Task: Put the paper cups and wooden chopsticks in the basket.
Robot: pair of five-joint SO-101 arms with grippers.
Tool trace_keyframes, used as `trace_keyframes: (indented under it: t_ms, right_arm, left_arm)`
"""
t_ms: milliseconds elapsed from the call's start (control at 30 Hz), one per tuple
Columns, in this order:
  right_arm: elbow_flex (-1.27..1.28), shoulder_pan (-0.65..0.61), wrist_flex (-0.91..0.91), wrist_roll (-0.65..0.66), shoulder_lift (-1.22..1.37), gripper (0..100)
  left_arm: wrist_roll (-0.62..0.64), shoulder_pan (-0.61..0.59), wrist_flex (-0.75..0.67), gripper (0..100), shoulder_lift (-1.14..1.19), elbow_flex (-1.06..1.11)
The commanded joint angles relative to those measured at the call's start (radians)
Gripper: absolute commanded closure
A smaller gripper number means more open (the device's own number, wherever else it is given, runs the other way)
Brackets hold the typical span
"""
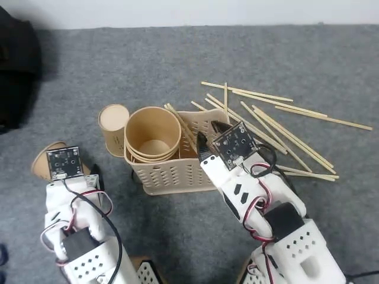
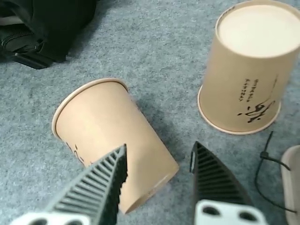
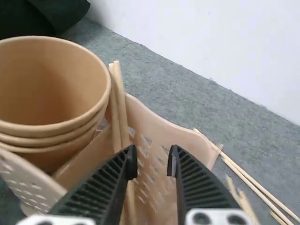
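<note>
The left gripper (image 2: pixel 157 176) hangs with its jaws spread wide, straddling the base end of a paper cup (image 2: pixel 112 136) that lies on its side on the grey carpet (image 2: pixel 164 61). The jaws are not closed on it, and whether either finger touches the cup cannot be told. Just past it, a second cup (image 2: pixel 246 70) stands upside down, apart from the lying one.

The right gripper (image 3: pixel 151 161) sits over the open top of the basket (image 3: pixel 154 140). Its jaws are parted by only a narrow gap with nothing between them. Below it, a pair of wooden chopsticks (image 3: pixel 117 103) leans against the inside of the basket, next to a stack of cups (image 3: pixel 47 93) nested upright in the basket.

In the high view, taking the basket as the clock's centre, the upside-down cup is at about 10 o'clock, just beside the basket wall. The lying cup is at 9 o'clock, farther out, partly under the left arm. A scatter of loose chopsticks (image 1: pixel 278 124) lies on the carpet from 1 to 3 o'clock, some crossing each other. A black bag (image 1: pixel 15 65) is far out at 10 o'clock.
</note>
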Motion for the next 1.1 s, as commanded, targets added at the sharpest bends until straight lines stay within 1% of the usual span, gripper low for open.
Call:
trace_keyframes:
  t_ms: [0, 200, 300, 367, 500, 700, 867, 1000, 1067]
  right_arm:
    - [-0.224, 0.111, 0.128, 0.015, 0.022, 86.5]
    - [-0.520, 0.340, 0.332, 0.015, 0.153, 86.5]
    - [-0.646, 0.429, 0.404, 0.015, 0.246, 86.5]
    - [-0.726, 0.473, 0.437, 0.043, 0.311, 86.5]
    - [-0.891, 0.535, 0.481, 0.181, 0.449, 86.6]
    - [-1.091, 0.642, 0.558, 0.497, 0.710, 86.9]
    - [-1.151, 0.711, 0.561, 0.634, 0.897, 86.9]
    - [-1.166, 0.740, 0.503, 0.770, 1.021, 86.9]
    - [-1.177, 0.754, 0.469, 0.804, 1.079, 86.9]
  left_arm:
    - [0.003, 0.003, -0.023, 79, -0.015, -0.005]
    - [0.003, 0.003, -0.023, 79, -0.015, -0.005]
    - [0.003, 0.003, -0.023, 79, -0.015, -0.005]
    - [0.003, 0.003, -0.023, 79, -0.015, -0.005]
    - [0.003, 0.002, -0.023, 79, -0.015, -0.004]
    - [0.003, 0.002, -0.023, 79, -0.015, 0.001]
    - [0.003, 0.003, -0.025, 79, -0.015, 0.002]
    - [0.003, 0.003, -0.025, 79, -0.015, 0.002]
    - [0.003, 0.003, -0.025, 79, -0.015, 0.004]
